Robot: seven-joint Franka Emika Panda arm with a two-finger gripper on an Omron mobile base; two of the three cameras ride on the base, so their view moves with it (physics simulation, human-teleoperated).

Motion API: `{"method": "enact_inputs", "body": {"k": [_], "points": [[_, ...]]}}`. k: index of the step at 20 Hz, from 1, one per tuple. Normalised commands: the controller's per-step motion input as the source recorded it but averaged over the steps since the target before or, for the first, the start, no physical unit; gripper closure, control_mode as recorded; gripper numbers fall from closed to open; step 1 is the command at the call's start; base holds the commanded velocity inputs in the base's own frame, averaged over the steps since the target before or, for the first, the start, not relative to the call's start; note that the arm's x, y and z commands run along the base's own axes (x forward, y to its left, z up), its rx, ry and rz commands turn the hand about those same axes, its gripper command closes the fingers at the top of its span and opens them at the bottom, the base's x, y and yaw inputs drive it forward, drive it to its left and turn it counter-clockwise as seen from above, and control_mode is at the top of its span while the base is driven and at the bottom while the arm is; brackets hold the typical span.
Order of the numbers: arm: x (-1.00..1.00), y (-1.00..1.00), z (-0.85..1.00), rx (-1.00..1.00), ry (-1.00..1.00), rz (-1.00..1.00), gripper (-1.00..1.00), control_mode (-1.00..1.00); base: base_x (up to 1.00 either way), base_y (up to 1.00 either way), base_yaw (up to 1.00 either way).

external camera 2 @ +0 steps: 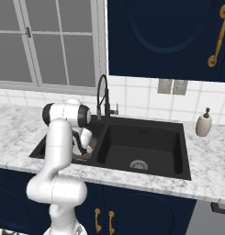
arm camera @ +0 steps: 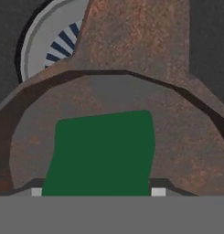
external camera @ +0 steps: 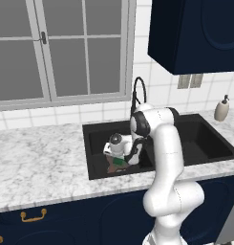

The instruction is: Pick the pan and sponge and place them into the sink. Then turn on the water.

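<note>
Down in the left basin of the sink [external camera: 97, 131], the sponge [arm camera: 102, 153] lies inside the pan [arm camera: 131, 91], under the pincer [external camera: 119, 160], whose spread I cannot tell

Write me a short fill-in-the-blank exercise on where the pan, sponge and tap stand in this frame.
1. The green sponge lies inside the ____.
2. The pan sits in the sink's ____ basin, as both base views show it.
3. From the tap ____ water runs.
4. The soap bottle stands on the counter to the ____ of the sink.

Missing words: pan; left; no; right
</note>
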Motion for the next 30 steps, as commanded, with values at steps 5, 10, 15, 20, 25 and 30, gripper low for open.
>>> {"method": "enact_inputs", "body": {"k": [5,10,15,20,25,30], "points": [[0.0,0.0,0.2,0.03,-0.34,0.0,-1.0,-1.0,0.0,0.0,0.0],[-0.02,0.09,0.45,0.0,-0.23,0.0,-1.0,-1.0,0.0,0.0,0.0],[-0.39,0.33,0.83,0.0,-0.01,0.01,-1.0,-1.0,0.0,0.0,0.0],[-0.38,0.4,1.0,0.0,0.05,0.02,-1.0,-1.0,0.0,0.0,0.0],[-0.27,0.47,1.0,-0.09,0.03,0.0,-1.0,-1.0,0.0,0.0,0.0],[-0.26,0.05,1.0,0.0,0.0,0.03,-1.0,-1.0,0.0,0.0,0.0]]}}
